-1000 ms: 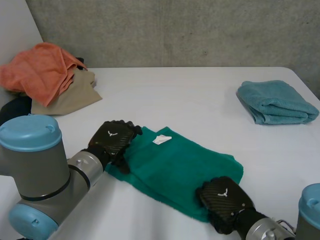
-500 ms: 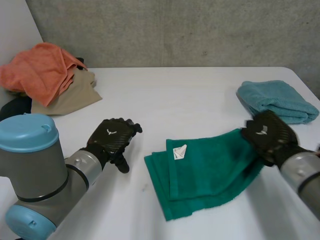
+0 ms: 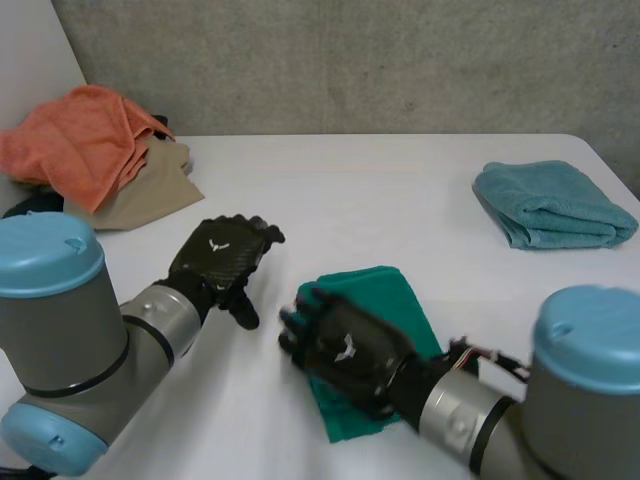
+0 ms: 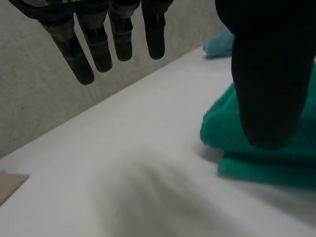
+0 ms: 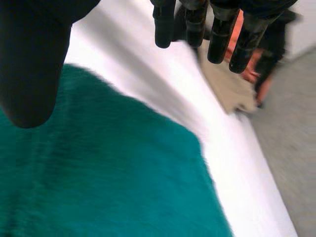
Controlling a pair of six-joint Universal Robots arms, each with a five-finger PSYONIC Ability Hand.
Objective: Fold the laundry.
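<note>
I am holding my left hand (image 3: pixel 220 262) (image 4: pixel 266 74) over bare tabletop (image 3: pixel 360 190) just beside the green towel (image 3: pixel 385 290) (image 4: pixel 219 131) (image 5: pixel 113 173). Its fingers are hanging straight and loosely spread, thumb well apart, gripping nothing. I am reaching my right hand (image 3: pixel 345 345) (image 5: pixel 29 59) across the towel's near left part, fingers splayed wide, nothing pinched. Whether the palm is pressing the cloth I cannot tell. The towel is lying folded in a thick stack towards the tabletop's near edge. A light-blue towel (image 3: pixel 555 205) is sitting folded by the right edge. An orange cloth (image 3: pixel 85 140) and a tan cloth (image 3: pixel 140 195) (image 5: pixel 229 84) are lying heaped at the far left corner.
</note>
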